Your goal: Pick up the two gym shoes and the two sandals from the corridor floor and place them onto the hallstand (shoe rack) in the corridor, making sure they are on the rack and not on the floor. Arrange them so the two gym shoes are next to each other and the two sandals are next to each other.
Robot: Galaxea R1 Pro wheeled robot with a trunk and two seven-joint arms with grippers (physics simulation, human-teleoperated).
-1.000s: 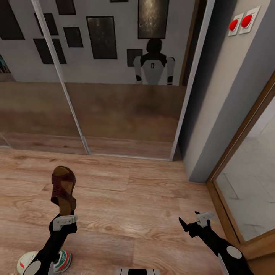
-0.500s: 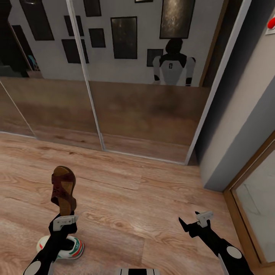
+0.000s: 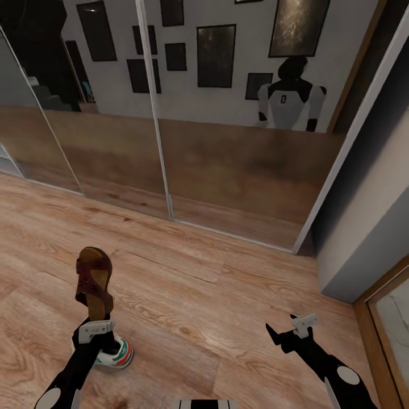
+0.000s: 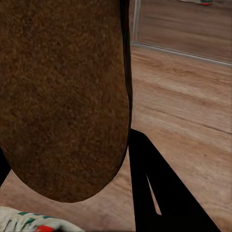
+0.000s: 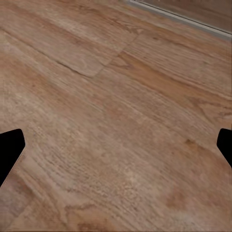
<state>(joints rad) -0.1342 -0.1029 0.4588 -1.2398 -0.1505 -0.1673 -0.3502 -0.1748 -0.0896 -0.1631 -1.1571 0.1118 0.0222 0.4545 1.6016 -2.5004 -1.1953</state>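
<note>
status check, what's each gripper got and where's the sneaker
Left gripper shut on a sandal, held upright off the floor. Right gripper open, holding nothing. One sneaker on the floor beside the left arm. Mirrored doors ahead.

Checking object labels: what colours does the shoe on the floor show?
White lace-up sneaker with green and red stripes, clearest in head view.

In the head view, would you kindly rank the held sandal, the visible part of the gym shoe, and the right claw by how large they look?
1. Sandal, nearer the camera, so flattered.
2. Right claw and gym shoe look alike; the shoe is partly hidden by the left arm.
</note>
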